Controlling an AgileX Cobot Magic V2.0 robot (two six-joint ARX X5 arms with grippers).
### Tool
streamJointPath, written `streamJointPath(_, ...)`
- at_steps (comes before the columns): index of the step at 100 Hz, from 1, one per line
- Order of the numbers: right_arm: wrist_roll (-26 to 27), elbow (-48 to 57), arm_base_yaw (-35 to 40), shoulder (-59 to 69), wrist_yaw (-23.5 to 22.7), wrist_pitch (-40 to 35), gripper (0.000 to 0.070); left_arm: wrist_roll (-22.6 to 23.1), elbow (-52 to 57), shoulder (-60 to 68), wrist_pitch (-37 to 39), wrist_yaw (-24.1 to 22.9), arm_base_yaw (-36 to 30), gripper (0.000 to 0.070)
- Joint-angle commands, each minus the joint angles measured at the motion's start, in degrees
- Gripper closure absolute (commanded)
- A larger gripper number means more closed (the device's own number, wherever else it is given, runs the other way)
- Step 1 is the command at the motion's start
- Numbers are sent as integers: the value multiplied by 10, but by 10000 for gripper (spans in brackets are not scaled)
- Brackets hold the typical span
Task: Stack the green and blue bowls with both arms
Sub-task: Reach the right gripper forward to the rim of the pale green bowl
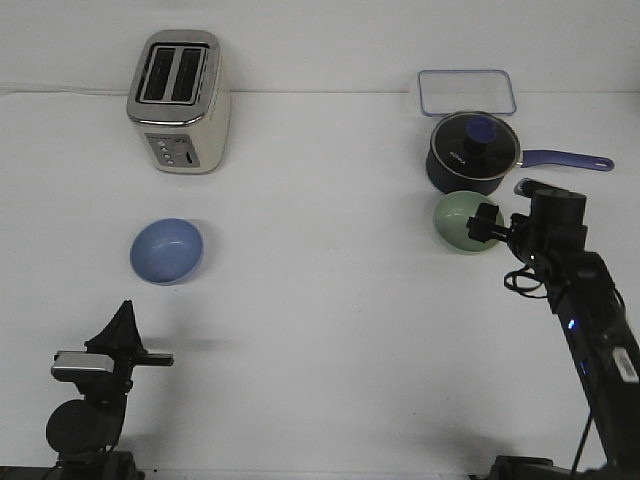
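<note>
The periwinkle blue bowl (166, 250) sits upright on the white table at the left, in front of the toaster. The pale sage green bowl (460, 222) sits at the right, just in front of the dark blue saucepan. My right gripper (487, 224) is at the green bowl's right rim, its fingers overlapping the rim; I cannot tell whether they are closed on it. My left gripper (124, 318) is low at the near left, pointing up, its jaws together in a point and empty, well short of the blue bowl.
A cream toaster (180, 100) stands at the back left. A dark blue lidded saucepan (472, 152) with its handle pointing right stands just behind the green bowl. A clear rectangular container (467, 92) lies behind the saucepan.
</note>
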Motion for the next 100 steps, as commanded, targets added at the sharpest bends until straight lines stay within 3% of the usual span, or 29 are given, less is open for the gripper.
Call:
streamJointPath(1, -13, 28, -7, 50, -5, -3, 162, -3, -11, -1, 8, 0, 0, 685)
streamJointPath(42, -43, 111, -36, 231, -44, -11, 176, -3, -11, -1, 8, 0, 0, 685)
streamJointPath(46, -45, 111, -36, 240, -49, -6, 211, -3, -11, -1, 9, 0, 0, 685)
streamJointPath(50, -47, 111, -36, 248, -49, -4, 292, -3, -11, -1, 8, 0, 0, 685)
streamJointPath(63, -60, 111, -36, 261, -63, -4, 699, -3, -11, -1, 8, 0, 0, 685)
streamJointPath(100, -60, 112, -41, 216, -71, -18, 700, -3, -11, -1, 9, 0, 0, 685)
